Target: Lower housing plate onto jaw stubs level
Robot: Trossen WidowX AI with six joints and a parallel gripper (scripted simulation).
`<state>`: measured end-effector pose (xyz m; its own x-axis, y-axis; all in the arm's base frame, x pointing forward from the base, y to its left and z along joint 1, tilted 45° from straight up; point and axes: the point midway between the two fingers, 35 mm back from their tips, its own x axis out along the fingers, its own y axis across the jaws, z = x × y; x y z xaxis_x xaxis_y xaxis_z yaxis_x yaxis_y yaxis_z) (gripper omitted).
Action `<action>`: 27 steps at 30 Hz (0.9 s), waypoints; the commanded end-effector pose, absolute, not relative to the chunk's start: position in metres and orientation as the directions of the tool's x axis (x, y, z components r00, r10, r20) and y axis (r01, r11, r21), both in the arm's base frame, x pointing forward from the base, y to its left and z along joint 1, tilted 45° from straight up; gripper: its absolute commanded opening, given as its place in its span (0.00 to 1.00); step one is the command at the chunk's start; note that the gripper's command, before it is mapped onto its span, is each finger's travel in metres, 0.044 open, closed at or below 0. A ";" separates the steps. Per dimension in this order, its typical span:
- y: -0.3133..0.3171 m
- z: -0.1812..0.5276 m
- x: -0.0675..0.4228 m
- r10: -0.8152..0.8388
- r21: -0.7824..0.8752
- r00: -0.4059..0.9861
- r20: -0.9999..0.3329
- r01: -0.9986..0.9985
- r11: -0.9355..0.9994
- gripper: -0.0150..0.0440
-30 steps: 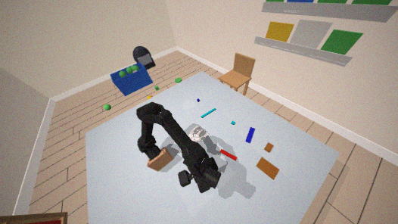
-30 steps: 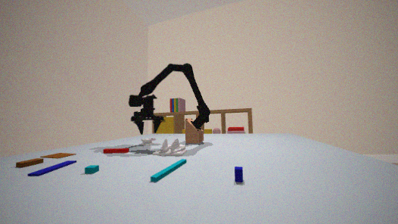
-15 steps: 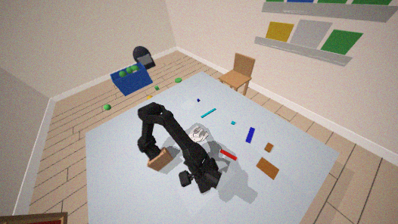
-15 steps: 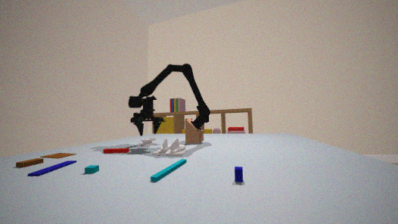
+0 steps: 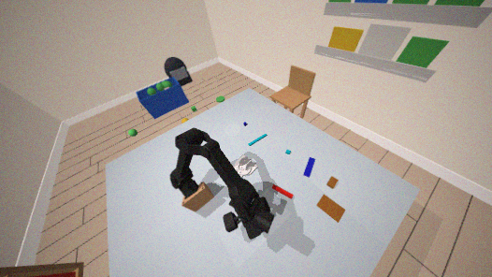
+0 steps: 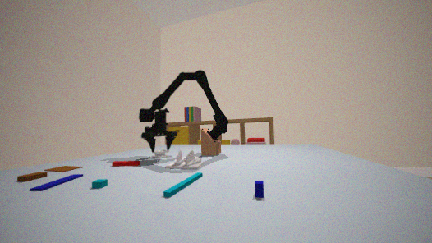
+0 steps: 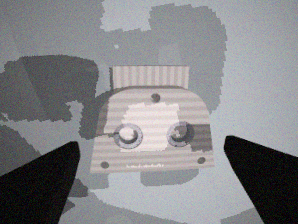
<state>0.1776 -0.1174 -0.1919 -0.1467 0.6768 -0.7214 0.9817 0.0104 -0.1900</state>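
Note:
The housing plate point(image 7: 150, 107) lies below my hand in the wrist view, pale and striped, with two ringed round features, small dark holes and a ribbed strip at its far edge. It shows as a low pale shape in the exterior view point(image 6: 161, 154). In the top view I cannot make it out clearly. My gripper point(image 6: 161, 150) point(image 7: 154, 145) is open and empty above it, with one finger toward each side of the plate. The white jaw assembly point(image 5: 245, 166) point(image 6: 186, 161) stands apart on the mat, its pale pointed parts sticking up. Its pins and stubs are too small to tell.
A red bar point(image 5: 282, 192) point(image 6: 126, 163) lies near the hand. A cyan bar point(image 5: 257, 139) point(image 6: 183, 185), a cyan block point(image 5: 288, 152) point(image 6: 99, 184), a blue bar point(image 5: 309, 167) point(image 6: 57, 182) and a brown plate point(image 5: 331, 208) point(image 6: 63, 168) lie farther off.

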 end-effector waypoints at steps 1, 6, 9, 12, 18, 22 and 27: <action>-0.111 -0.198 0.176 0.680 -0.191 -0.144 -0.719 0.982 0.006 1.00; -0.105 -0.204 0.175 0.681 -0.191 -0.143 -0.718 0.982 0.005 1.00; -0.103 -0.206 0.175 0.681 -0.191 -0.143 -0.718 0.982 0.005 1.00; -0.103 -0.206 0.175 0.681 -0.191 -0.143 -0.718 0.982 0.005 1.00; -0.103 -0.206 0.175 0.681 -0.191 -0.143 -0.718 0.982 0.005 1.00; -0.103 -0.206 0.175 0.681 -0.191 -0.143 -0.718 0.982 0.005 1.00; -0.103 -0.206 0.175 0.681 -0.191 -0.143 -0.718 0.982 0.005 1.00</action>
